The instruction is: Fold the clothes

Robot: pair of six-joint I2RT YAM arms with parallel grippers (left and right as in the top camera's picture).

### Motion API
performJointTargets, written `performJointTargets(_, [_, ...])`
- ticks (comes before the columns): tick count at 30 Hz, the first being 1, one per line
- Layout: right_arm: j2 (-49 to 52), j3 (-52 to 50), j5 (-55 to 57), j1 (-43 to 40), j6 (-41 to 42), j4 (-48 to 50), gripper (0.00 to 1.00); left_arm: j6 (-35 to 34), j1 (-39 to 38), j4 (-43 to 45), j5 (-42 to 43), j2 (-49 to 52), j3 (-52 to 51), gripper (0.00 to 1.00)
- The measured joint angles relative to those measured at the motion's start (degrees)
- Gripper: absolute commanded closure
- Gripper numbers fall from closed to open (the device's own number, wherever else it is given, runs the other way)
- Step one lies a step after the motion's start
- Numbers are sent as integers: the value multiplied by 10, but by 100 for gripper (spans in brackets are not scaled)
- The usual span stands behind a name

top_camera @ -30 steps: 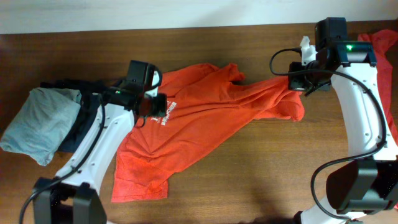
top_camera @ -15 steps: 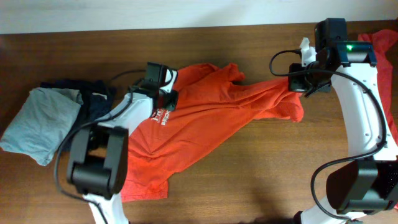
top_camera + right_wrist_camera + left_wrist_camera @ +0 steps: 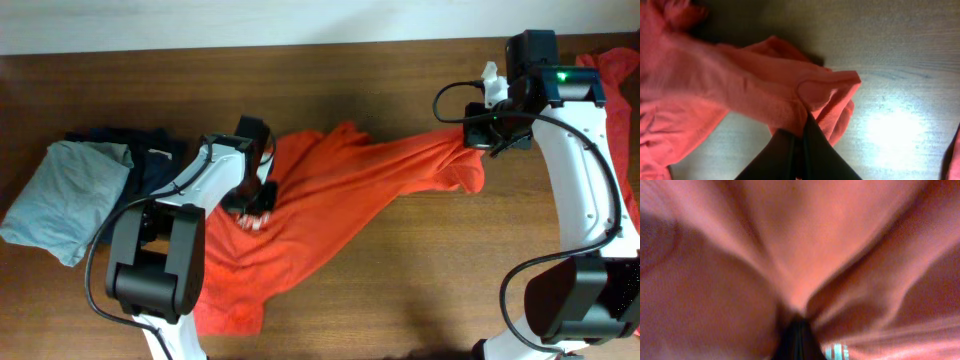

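T-shirt (image 3: 350, 185) in right pincer (image 3: 479, 139) (arm (image 3: 586, 170) outstretched)

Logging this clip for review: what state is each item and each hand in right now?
orange T-shirt: unfolded, stretched between both hands.
left hand: shut on bunched shirt fabric.
right hand: shut on a shirt fold.
grey garment: folded, far left.
navy garment: lying against the grey one.
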Motion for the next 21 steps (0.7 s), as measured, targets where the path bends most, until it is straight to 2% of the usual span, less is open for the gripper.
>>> performJointTargets(4, [0, 0, -2, 0, 0, -5, 96, -30, 0, -87, 4, 5, -14, 99])
performJointTargets(8, [0, 0, -2, 0, 0, -14, 96, -41, 0, -119, 13, 4, -21, 99])
performJointTargets(12, [0, 0, 8, 0, 0, -21, 96, -45, 0, -111, 16, -26, -23, 99])
performJointTargets(14, [0, 0, 12, 0, 0, -21, 96, -45, 0, -72, 15, -59, -22, 95])
performJointTargets(18, [0, 0, 18, 0, 0, -21, 96, -9, -2, 98, 25, -135, -13, 87])
performJointTargets(21, [0, 0, 18, 0, 0, -21, 96, 36, -10, 205, 37, -147, -3, 75])
